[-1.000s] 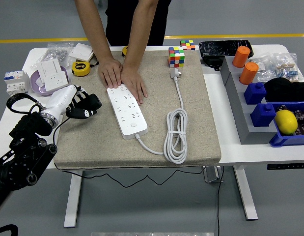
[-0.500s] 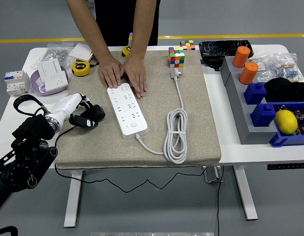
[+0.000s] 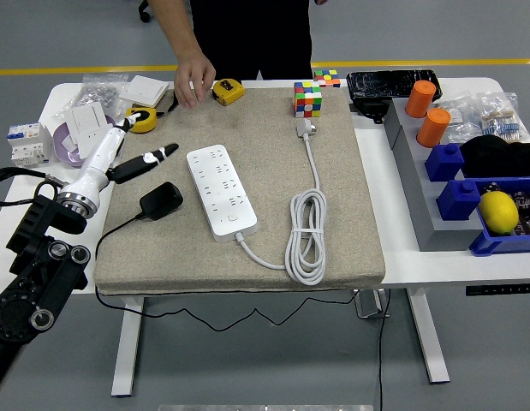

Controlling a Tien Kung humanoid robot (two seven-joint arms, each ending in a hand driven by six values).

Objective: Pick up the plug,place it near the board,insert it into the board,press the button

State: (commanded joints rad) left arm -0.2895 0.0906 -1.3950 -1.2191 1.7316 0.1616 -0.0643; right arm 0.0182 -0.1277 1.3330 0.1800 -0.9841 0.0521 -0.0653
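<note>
One high head view overlooks the table (image 3: 393, 257).

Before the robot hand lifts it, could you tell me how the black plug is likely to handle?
The black plug looks compact and rigid, so it should lift without flexing. Its thin cable trails over the mat's edge and will probably drag slightly. Lying flat on the fabric mat, it seems unlikely to roll.

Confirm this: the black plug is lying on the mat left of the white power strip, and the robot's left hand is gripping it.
Not quite. In the head view the black plug lies on the mat left of the white power strip, but the left hand is above it, holding nothing.
</note>
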